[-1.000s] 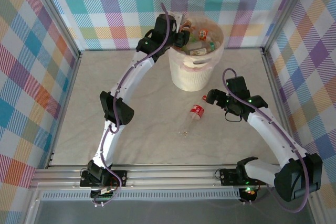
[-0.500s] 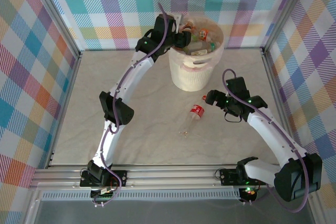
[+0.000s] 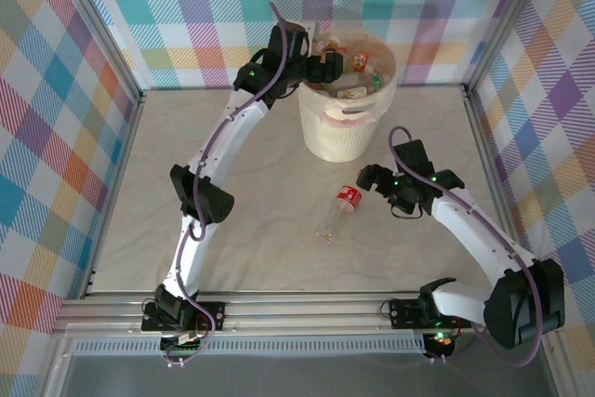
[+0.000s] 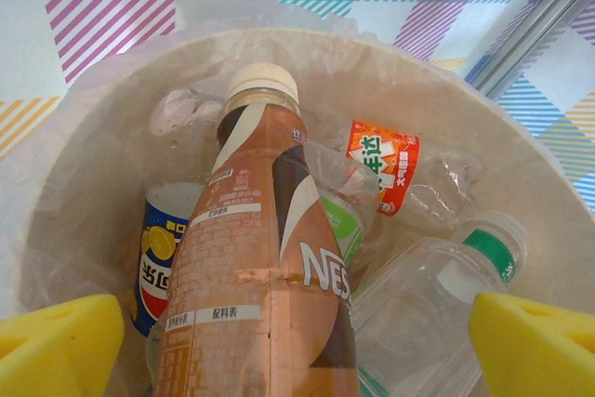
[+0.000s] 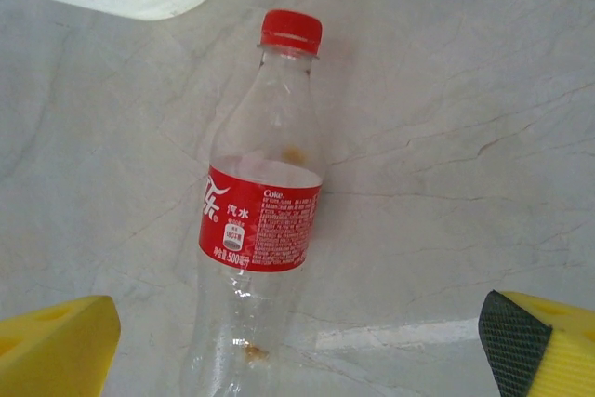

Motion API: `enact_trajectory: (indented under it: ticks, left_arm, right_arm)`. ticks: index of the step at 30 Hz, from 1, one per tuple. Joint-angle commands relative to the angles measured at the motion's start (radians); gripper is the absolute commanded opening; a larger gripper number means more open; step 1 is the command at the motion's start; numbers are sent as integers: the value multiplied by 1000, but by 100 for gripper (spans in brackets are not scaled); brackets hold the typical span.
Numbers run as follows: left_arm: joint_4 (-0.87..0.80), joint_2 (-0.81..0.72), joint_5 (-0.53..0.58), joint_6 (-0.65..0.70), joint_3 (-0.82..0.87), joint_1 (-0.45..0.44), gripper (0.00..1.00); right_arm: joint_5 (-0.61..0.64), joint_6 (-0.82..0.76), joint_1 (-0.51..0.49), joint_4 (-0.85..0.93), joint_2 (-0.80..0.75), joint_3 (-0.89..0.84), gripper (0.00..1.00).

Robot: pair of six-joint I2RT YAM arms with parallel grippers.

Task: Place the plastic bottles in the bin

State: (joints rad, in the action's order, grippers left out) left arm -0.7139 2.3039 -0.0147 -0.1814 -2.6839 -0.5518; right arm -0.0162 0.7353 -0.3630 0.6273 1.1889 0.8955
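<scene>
Hovering, jaws spread wide and empty: left gripper (image 4: 297,346) over the brown Nes-labelled bottle (image 4: 270,267) in the bin (image 3: 339,141), right gripper (image 5: 297,346) over the Coke bottle (image 5: 265,202) mid-tabletop.

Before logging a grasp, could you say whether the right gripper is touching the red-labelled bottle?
Apart: the right wrist view shows table between the bottle and both right gripper fingers.

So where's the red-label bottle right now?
In the top view the red-label bottle lies on its side on the table, on the near side of the bin, just beside the open right gripper.
</scene>
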Motion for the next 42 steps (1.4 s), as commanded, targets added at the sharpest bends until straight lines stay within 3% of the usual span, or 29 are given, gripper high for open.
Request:
enact_trajectory:
  ticks: [1,6,11,22,30,36,40,42]
  left_arm:
    - [-31,-78,27,-21,-16,6,98]
    - [-54,-128,87,-33,-1,6,100]
    - [-14,-249,157,-36,138,6,100]
    - [282,-682,325,-104,819,6,100]
    - [373,-881,440,-156,1122,6,100]
    - [359,-933,470,-169,1200,7,100]
    - [349,-938,472,-176,1218,7,100]
    - [349,-939,466,-180,1223,7,100]
  right_arm:
    - [-16,51,-26,-18,19,-15,100]
    - [-10,92,-84,-21,68,-14,100]
    - [-5,119,-133,-30,129,-6,100]
    - [-44,142,-192,-77,278,16,98]
    - [-72,139,-215,-124,371,26,91]
    - [-87,128,-215,-145,433,36,82]
    - [-86,120,-215,-148,451,39,65]
    - [-78,118,-215,-140,447,39,62]
